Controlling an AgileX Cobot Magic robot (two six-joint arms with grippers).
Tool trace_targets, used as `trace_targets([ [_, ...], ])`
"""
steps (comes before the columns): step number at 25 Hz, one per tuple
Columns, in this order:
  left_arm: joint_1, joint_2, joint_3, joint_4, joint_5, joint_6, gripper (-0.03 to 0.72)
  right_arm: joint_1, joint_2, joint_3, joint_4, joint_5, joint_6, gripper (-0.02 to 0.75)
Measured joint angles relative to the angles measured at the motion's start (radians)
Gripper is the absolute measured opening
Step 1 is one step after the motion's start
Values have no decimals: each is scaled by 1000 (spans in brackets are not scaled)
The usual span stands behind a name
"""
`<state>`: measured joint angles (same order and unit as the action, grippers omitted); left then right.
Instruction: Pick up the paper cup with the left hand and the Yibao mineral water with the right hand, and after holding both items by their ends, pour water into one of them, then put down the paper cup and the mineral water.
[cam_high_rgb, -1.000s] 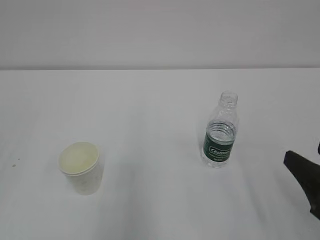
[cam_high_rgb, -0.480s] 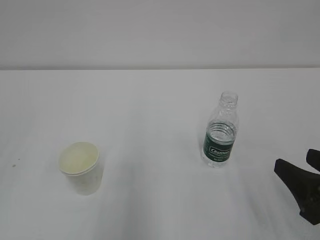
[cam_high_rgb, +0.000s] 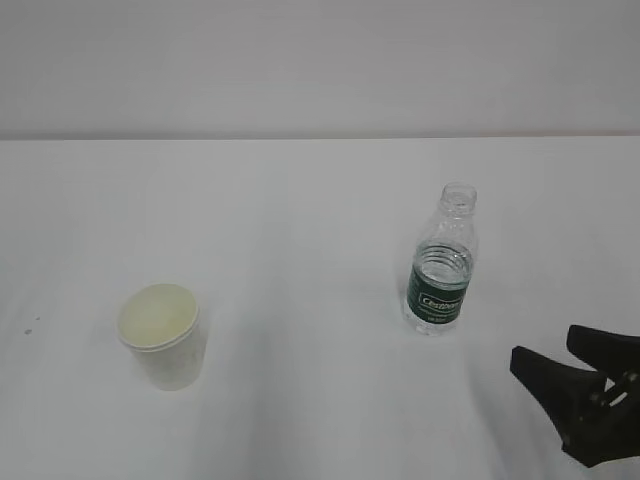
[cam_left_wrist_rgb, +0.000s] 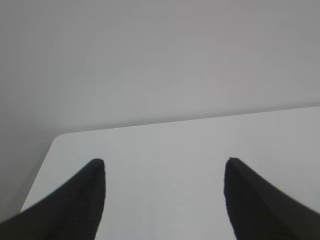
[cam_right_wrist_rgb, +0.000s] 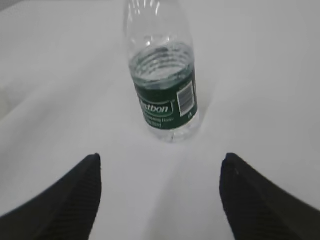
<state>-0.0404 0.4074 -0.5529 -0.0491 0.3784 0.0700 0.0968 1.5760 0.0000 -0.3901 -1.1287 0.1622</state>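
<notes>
right hand (cam_high_rgb: 560, 362) spread, near the upright yibao mineral water (cam_high_rgb: 438, 265); left hand (cam_left_wrist_rgb: 162, 165) spread over bare counter (cam_left_wrist_rgb: 165, 145); paper cup (cam_high_rgb: 162, 335) apart.

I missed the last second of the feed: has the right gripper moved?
Yes. The right gripper has come in leftward from the picture's right edge, nearer the standing mineral water bottle, jaws open.

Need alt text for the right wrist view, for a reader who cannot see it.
A small clear water bottle with a dark green label stands upright and uncapped on a white table, straight ahead of the open right gripper. The two black fingers frame the lower corners, apart from the bottle.
</notes>
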Motion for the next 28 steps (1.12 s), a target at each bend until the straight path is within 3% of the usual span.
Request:
trace_targets([
  [7,0,0,0,6,0,0,529,0,143,-9,0,-8,-45,577],
  [28,0,0,0,35,2,0,529,0,159,-120,0,-18,-175,582],
])
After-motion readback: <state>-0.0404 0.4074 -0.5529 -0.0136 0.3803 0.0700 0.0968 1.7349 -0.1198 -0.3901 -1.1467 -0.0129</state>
